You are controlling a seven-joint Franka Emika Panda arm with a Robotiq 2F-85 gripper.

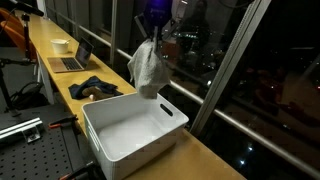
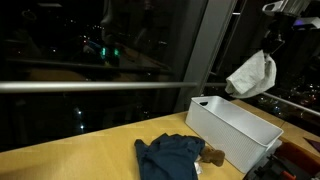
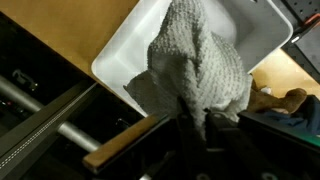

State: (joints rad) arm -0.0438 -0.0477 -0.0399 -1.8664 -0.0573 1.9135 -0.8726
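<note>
A pale, knitted grey cloth (image 1: 147, 68) hangs in the air at the upper middle of the frame, bunched at its top and drooping in loose folds. It is clear of the bench and sits above the far rim of a white bin (image 1: 140, 150). The fingers (image 3: 188, 118) are clamped on the gathered top of the cloth; in the wrist view the weave spreads out from them and hides most of the tips, so the exact pinch point is hard to make out. In an exterior view the cloth (image 2: 252, 75) shows at the right of the frame, above the far end of the bin (image 2: 225, 130). The bin stands open on the wooden bench (image 1: 205, 158), beside a dark window. Just beyond it, toward the left of the frame, lies a crumpled dark blue garment (image 1: 95, 88), apart from the bin. Farther along the bench, at the upper left, sit an open laptop (image 1: 72, 60) and a small white bowl (image 1: 61, 45).
</note>
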